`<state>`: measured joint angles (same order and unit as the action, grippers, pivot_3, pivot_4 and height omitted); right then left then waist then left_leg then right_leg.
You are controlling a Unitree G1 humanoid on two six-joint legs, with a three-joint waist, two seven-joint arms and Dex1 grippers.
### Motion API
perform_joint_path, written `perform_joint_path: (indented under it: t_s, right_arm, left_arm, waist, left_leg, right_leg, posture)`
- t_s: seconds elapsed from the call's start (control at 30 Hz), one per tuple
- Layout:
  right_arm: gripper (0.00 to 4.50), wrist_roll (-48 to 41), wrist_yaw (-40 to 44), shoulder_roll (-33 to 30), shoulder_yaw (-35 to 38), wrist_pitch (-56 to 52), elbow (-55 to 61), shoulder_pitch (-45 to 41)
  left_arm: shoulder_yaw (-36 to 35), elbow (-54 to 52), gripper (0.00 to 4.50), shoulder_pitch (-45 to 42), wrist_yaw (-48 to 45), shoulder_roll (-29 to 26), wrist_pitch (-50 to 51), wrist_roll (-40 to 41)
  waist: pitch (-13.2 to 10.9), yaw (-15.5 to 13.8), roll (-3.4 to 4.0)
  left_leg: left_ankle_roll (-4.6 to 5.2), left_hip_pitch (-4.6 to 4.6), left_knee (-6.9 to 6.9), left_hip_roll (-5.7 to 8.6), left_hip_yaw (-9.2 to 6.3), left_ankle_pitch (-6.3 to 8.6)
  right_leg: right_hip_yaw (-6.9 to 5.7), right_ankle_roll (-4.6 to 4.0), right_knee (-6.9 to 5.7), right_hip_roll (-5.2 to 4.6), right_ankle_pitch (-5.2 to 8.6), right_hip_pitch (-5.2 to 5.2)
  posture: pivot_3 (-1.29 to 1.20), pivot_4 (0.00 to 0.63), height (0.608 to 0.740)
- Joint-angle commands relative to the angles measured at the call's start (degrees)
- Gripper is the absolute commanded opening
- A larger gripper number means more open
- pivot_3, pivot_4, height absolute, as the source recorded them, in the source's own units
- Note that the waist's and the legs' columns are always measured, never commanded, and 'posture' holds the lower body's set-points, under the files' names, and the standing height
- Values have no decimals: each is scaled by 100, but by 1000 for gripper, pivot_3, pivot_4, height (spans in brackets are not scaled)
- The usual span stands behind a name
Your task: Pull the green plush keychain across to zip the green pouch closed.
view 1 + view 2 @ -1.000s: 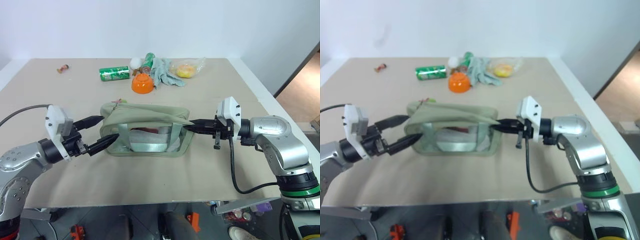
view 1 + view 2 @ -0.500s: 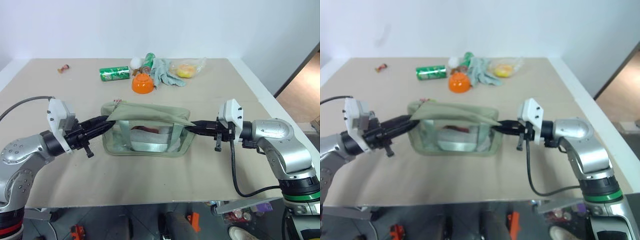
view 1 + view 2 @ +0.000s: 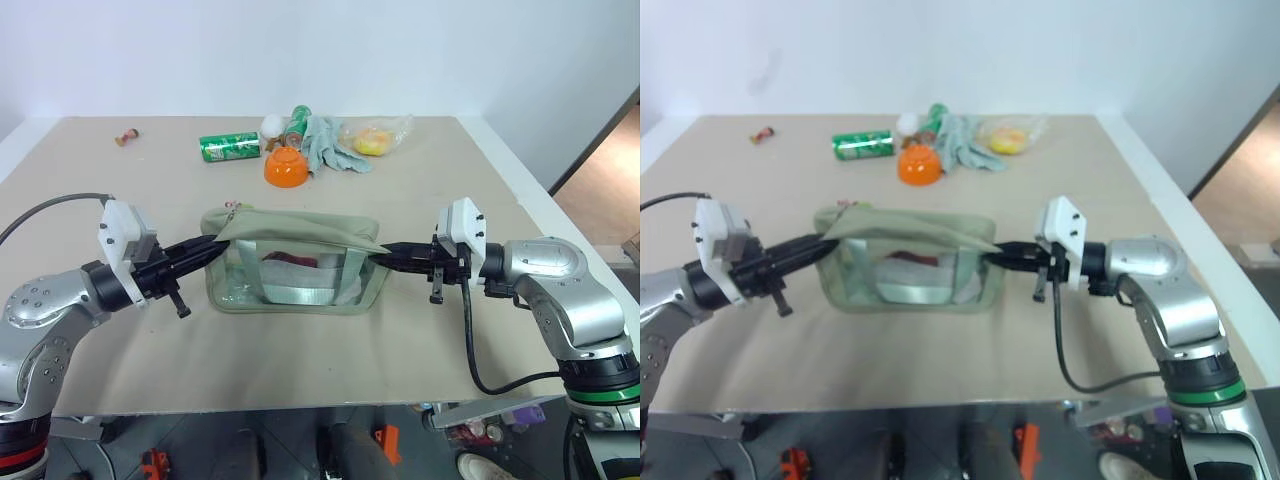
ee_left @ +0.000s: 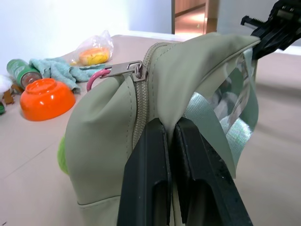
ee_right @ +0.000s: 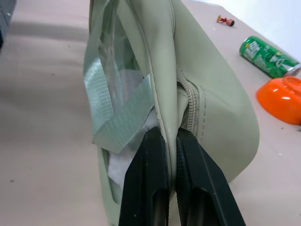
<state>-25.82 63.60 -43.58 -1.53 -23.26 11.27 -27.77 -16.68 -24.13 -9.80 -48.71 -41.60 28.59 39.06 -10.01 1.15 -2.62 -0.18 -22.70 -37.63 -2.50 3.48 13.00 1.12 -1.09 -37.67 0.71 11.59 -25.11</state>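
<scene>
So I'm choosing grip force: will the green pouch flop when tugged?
Probably floppy: the green pouch is soft fabric, creased where the left gripper and right gripper pinch its ends. Its clear panels likely buckle too.

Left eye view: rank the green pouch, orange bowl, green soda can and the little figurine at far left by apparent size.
1. green pouch
2. orange bowl and green soda can: look alike, and both lie farther from the camera than the pouch
3. figurine
</scene>
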Motion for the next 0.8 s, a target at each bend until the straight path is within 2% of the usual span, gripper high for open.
perform_joint_path:
  t_s: [0.03,0.2,0.3,0.37,0.43,0.53,0.7,0.8]
  right_arm:
    - [1292,-399,-28,-85,222,-584,148,-117]
    - [3009,-867,2,-326,646,-1269,-161,-662]
    - [4019,-886,17,-420,842,-1353,-1055,-1610]
    - [4481,-746,96,-339,755,-1164,-1706,-2246]
    - [4481,-330,130,-88,473,-595,-2415,-2816]
    - [4481,162,148,613,82,162,-3374,-3518]
    - [4481,879,392,1705,-488,1430,-4562,-4134]
    - [4481,1151,314,2218,-563,2024,-5289,-4474]
  left_arm:
    - [-30,-88,0,87,-43,-118,-51,-58]
    - [21,-240,0,305,-54,-126,-38,-65]
    - [-32,-403,0,486,-2,-99,56,61]
    - [-69,-508,0,629,-5,-97,102,136]
    - [-93,-603,0,763,1,-102,121,180]
    - [-124,-800,0,926,31,-105,200,342]
    - [-135,-1023,0,1010,115,-124,278,489]
    - [-137,-1149,0,1067,184,-118,337,570]
  waist:
    - [-2,0,2]
    - [-7,-1,10]
    - [-7,-2,11]
    - [-16,10,26]
    - [-14,9,23]
    - [-12,23,21]
    - [-13,7,24]
    - [-16,-3,29]
  left_leg:
    - [0,-2,0,0,0,0]
    - [0,-11,2,2,12,0]
    - [0,-12,2,7,9,0]
    - [0,-12,2,10,29,0]
    - [1,-8,3,12,31,0]
    - [1,-1,6,3,37,2]
    - [3,-8,15,-4,32,3]
    - [2,-35,15,-3,28,3]
  right_leg:
    - [0,0,0,-1,0,-2]
    - [3,14,0,-1,-8,-14]
    - [3,15,2,0,-5,-12]
    - [10,16,4,-1,-8,-19]
    - [15,16,6,0,-7,-16]
    - [20,14,8,2,-7,-15]
    - [22,28,8,5,-17,-18]
    - [7,25,8,2,-14,-32]
  posture:
    - [0,150,740]
    - [0,150,740]
    - [0,150,740]
    - [0,150,740]
    - [0,150,740]
    - [0,150,740]
    - [0,150,740]
    - [0,150,740]
